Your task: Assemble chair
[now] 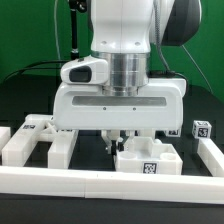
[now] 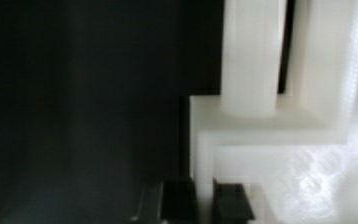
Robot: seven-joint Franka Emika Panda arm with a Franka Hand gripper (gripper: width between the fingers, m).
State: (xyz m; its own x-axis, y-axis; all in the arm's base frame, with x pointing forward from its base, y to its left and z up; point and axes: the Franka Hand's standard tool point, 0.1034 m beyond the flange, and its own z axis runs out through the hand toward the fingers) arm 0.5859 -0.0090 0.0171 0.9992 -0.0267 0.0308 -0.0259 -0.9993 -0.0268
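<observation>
A white chair part (image 1: 147, 160) with marker tags lies just behind the front rail, right of centre. In the wrist view it (image 2: 282, 110) fills one side as a stepped white block with an upright bar. My gripper (image 1: 118, 144) hangs straight down over that part's left edge. Its two dark fingers (image 2: 179, 203) stand close together, and a thin pale edge of the part shows between them. Another white chair part (image 1: 35, 140) lies at the exterior view's left, apart from the gripper.
A white rail (image 1: 100, 182) runs along the front and another (image 1: 212, 152) along the exterior view's right. A small tagged white cube (image 1: 200, 128) sits at the right back. Black table (image 2: 78, 110) lies beside the gripped part.
</observation>
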